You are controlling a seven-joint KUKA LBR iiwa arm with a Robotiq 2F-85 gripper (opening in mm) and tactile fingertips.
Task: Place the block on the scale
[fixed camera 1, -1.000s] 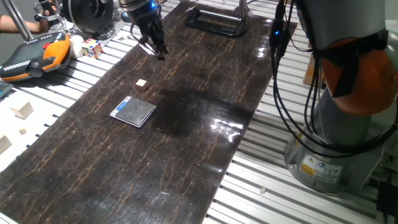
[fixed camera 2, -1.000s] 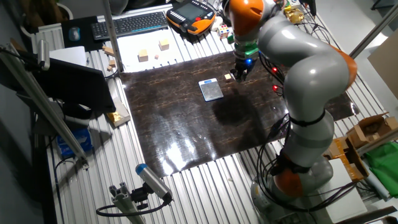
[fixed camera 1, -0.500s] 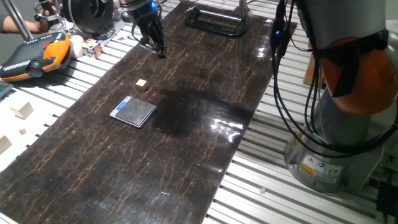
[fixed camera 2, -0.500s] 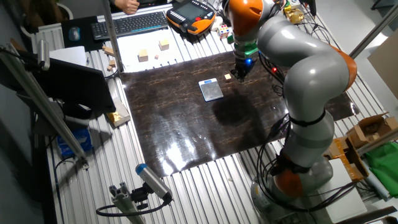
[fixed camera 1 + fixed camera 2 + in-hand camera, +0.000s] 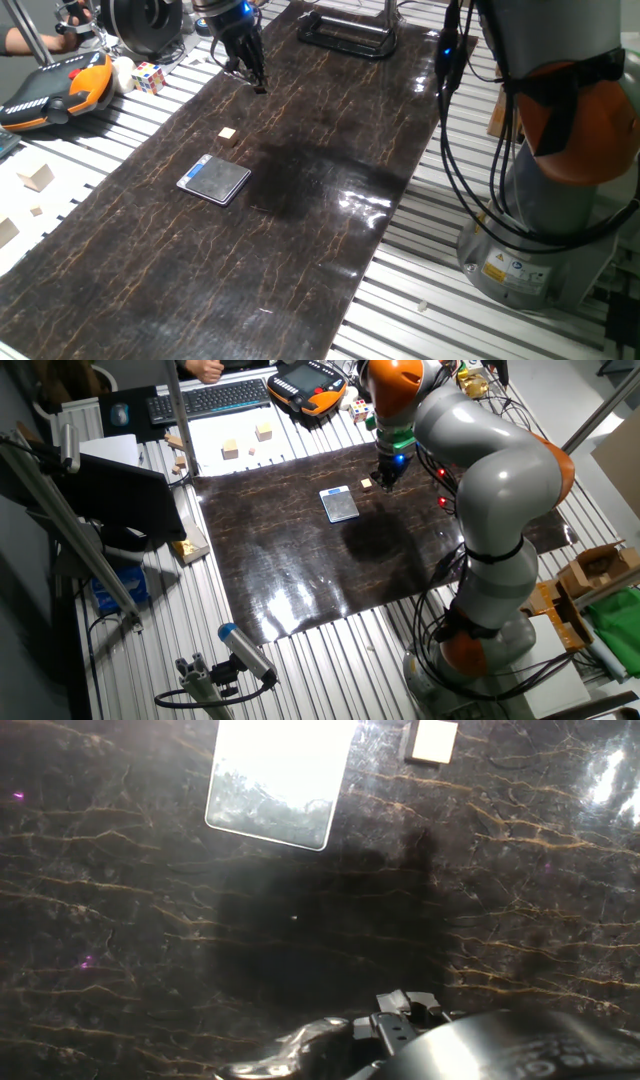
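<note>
- On the dark mat [image 5: 300, 200], the block [image 5: 228, 135] sits just beside the scale [image 5: 214, 179], apart from it, toward the gripper.
- Gripper [image 5: 255, 82] hangs above the mat, well clear of the block; its position matches half a second ago and one second ago.
- Fingers hold nothing visible; they are closed.
- Hand view: scale [image 5: 280, 780] glares white, block [image 5: 435, 740] at the top edge.
</note>
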